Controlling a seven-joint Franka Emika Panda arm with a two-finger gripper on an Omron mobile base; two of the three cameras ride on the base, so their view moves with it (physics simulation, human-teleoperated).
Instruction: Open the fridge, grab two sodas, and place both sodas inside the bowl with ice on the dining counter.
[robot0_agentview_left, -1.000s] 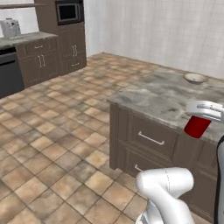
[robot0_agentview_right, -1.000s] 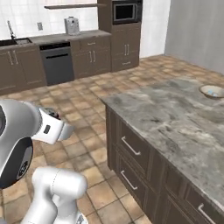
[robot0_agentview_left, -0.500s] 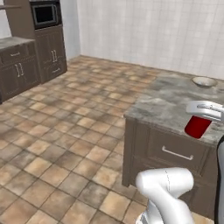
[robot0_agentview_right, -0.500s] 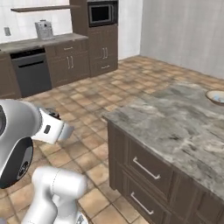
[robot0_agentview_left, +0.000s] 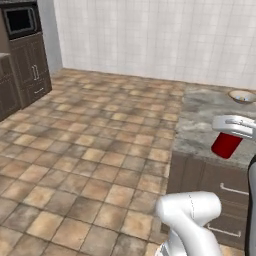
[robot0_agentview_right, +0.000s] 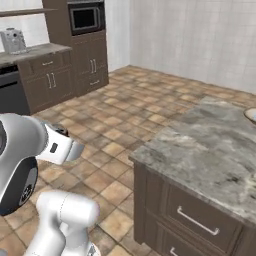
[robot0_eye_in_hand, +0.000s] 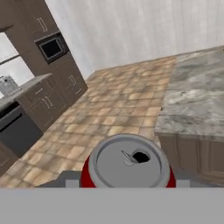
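The dining counter (robot0_agentview_left: 200, 127) is lying ahead and to the right of the robot, its marbled top stretching away toward the tiled wall (robot0_agentview_left: 150, 40); the tiled floor (robot0_agentview_left: 90, 150) between the base and the dark cabinets (robot0_agentview_right: 85, 65) is open, and nothing is standing on it. The bowl (robot0_agentview_left: 242, 95) is sitting at the far part of the counter, well apart from the near corner; in the right base view only its edge is showing at the border of the picture. The gripper (robot0_agentview_left: 232, 126) is holding one soda can (robot0_agentview_left: 226, 145) above the floor, short of the counter; the can is hanging under the white hand, and in the hand view its pale top with the opening (robot0_eye_in_hand: 129, 161) is looking toward the camera; I cannot see the fingers themselves, so I judge the hold from the can staying under the hand. I think the step in hand is carrying this soda to the bowl; to do it well, the base should be coming closer along the counter until the bowl is in easy reach, and the can should be travelling high enough to pass over the rim before it is lowered inside; the counter edge and its drawers (robot0_agentview_right: 197, 222) are the nearest thing the base could be bumping. A microwave (robot0_agentview_right: 85, 18) is sitting in the tall cabinet, far from the path.
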